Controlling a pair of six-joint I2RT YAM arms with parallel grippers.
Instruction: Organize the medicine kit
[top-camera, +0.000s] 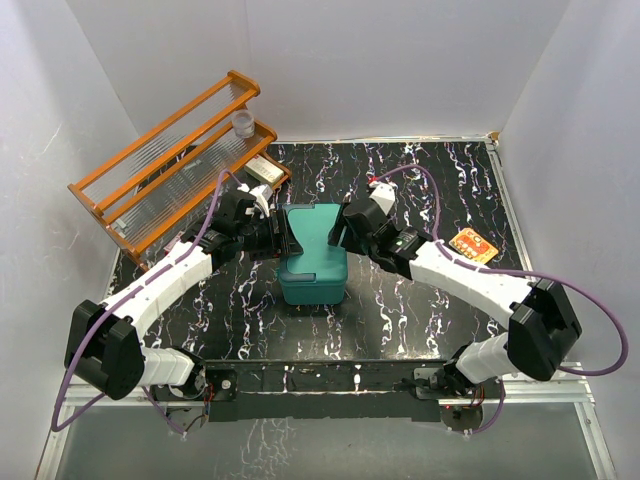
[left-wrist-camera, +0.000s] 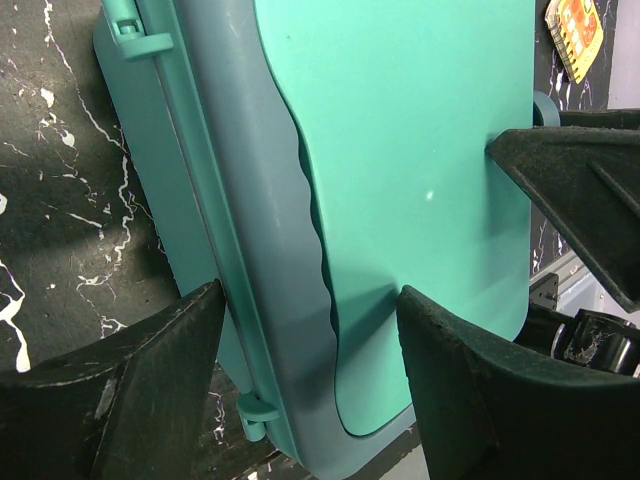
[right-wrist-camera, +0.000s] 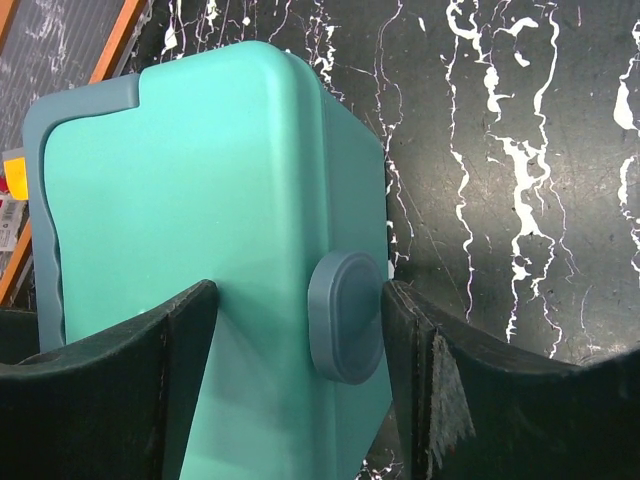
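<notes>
The left end effector (top-camera: 277, 236) has its jaws set wide and straddles the 9 o'clock side of the medicine kit (top-camera: 313, 275). In its wrist view, one finger (left-wrist-camera: 120, 390) lies against the grey-blue band along the lid and the other (left-wrist-camera: 490, 400) lies on the pale lid top. Whether they clamp the kit or only bracket it cannot be told.

The right end effector (top-camera: 342, 232) stands just as wide at the kit's 3 o'clock side. One finger (right-wrist-camera: 110, 380) is over the lid top and the other (right-wrist-camera: 460, 390) is just beside an oval grey-blue knob (right-wrist-camera: 345, 315) on the side wall. Its grip cannot be told either.

The kit sits near the middle of the bench (top-camera: 420, 300), between the two end effectors. It is a rectangular box with rounded corners, a darker teal-green body and a lighter mint lid. The grey-blue band (left-wrist-camera: 260, 250) meets the mint surface along a wavy line. Small teal clips (left-wrist-camera: 140, 40) sit on the seam between band and body.

An orange wooden rack (top-camera: 150, 170) stands at 10 o'clock from the kit, its near end close by. It carries a small clear cup (top-camera: 243, 122) on its lower shelf. A flat orange packet (top-camera: 474, 245) lies on the bench at 3 o'clock, beyond the right arm.
</notes>
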